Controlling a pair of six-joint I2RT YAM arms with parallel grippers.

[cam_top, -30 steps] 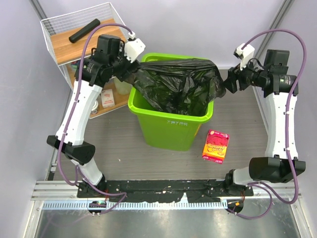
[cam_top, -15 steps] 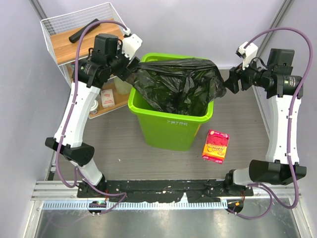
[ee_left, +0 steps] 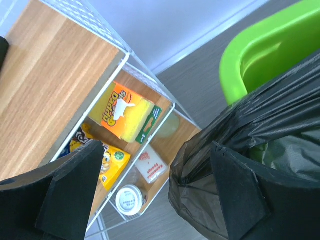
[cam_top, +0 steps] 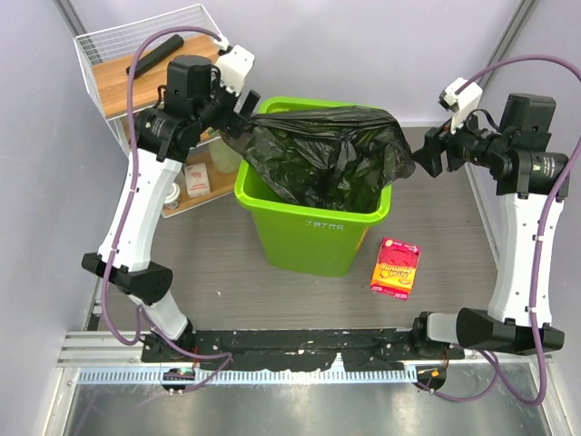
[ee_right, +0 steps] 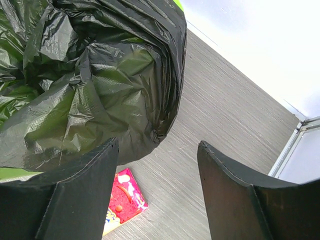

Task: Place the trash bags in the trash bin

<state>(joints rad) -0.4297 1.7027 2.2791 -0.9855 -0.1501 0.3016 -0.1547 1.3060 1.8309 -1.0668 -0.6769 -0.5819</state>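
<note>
Trash bag (cam_top: 322, 159): black and crinkled, seen draped over the bin's mouth, spilling past the left and right rims, with its middle sagging inside.
Trash bin (cam_top: 309, 238): lime-green, stood upright mid-bench (cam_top: 218, 263).
Left end effector (ee_left: 156, 150): released, fingers spread wide at the bag's far-left edge, nothing pinched between them.
Right end effector (ee_right: 157, 145): released too, held just beside the bag's right bulge.
Snack packet (cam_top: 396, 266): red, laid flat to the near right of the bin.
</note>
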